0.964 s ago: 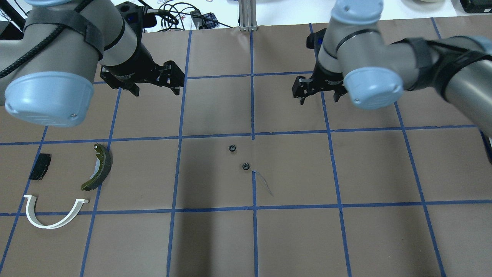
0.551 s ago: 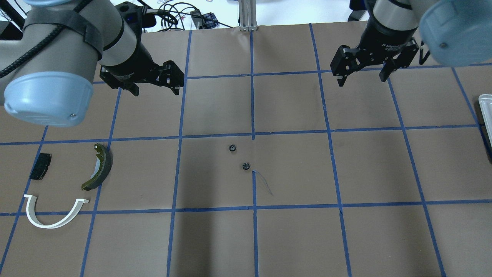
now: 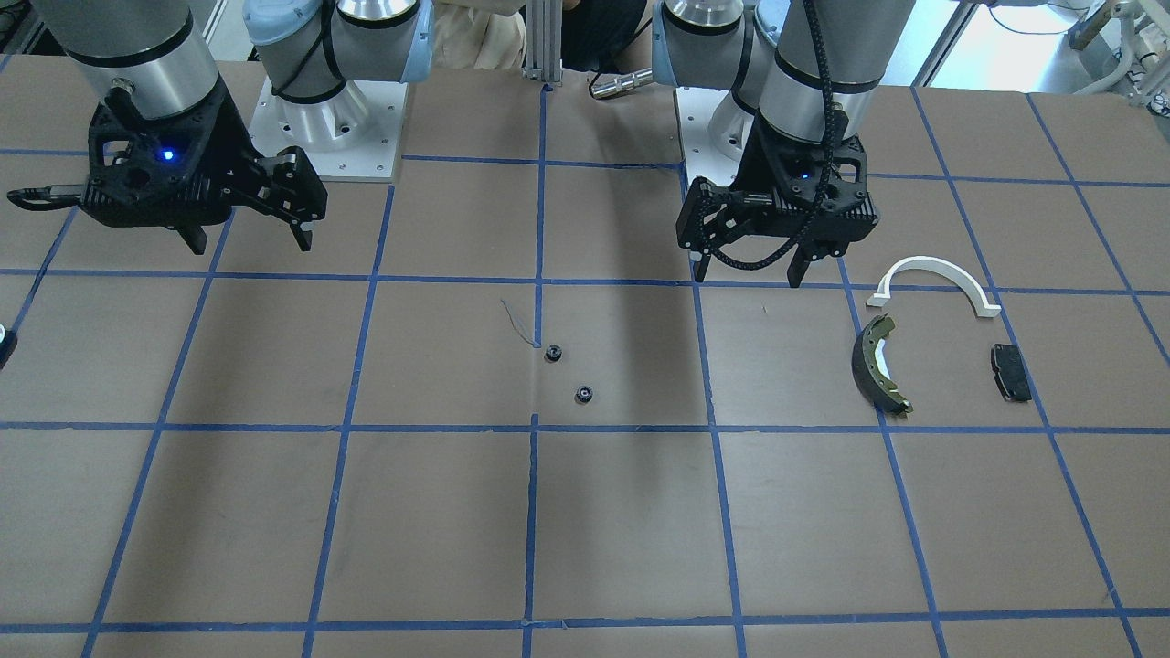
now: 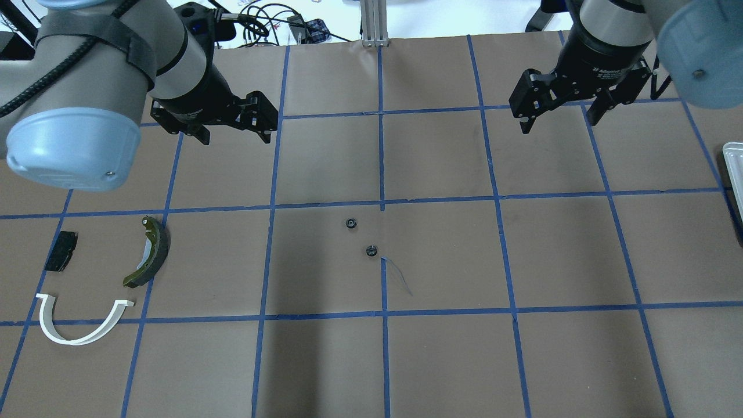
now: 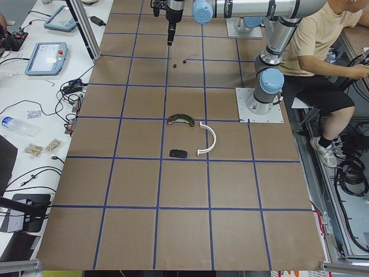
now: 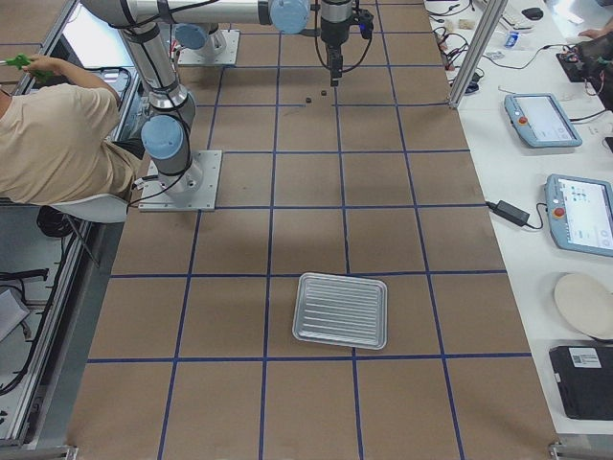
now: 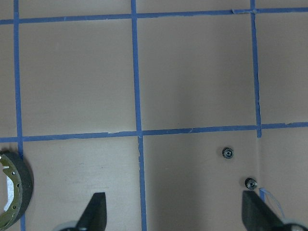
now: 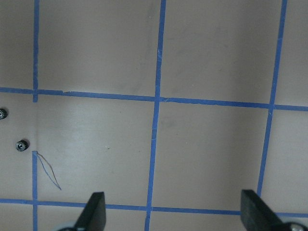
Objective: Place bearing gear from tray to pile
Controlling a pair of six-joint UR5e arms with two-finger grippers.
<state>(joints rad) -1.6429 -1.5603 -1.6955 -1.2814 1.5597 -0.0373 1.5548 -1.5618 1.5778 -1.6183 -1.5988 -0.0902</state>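
Note:
Two small black bearing gears (image 4: 350, 223) (image 4: 371, 251) lie on the brown table near its centre, also in the front view (image 3: 552, 352) (image 3: 583, 394). The silver tray (image 6: 341, 310) is empty at the table's right end; only its edge (image 4: 734, 168) shows overhead. The pile lies front left: white arch (image 4: 58, 337), brake shoe (image 4: 152, 249), black pad (image 4: 61, 251). My left gripper (image 4: 237, 138) is open and empty, above the table behind the pile. My right gripper (image 4: 558, 125) is open and empty, far right of the gears.
An aluminium post (image 4: 374, 23) and cables (image 4: 261, 23) stand at the table's far edge. An operator (image 5: 311, 52) sits beside the robot bases. Tablets (image 6: 579, 211) lie on the white side bench. A loose thread (image 4: 397, 276) lies by the gears.
My right arm has swung right and toward the far edge, uncovering the tray's edge; its gripper stays open. My left arm, the gears and the pile have not moved.

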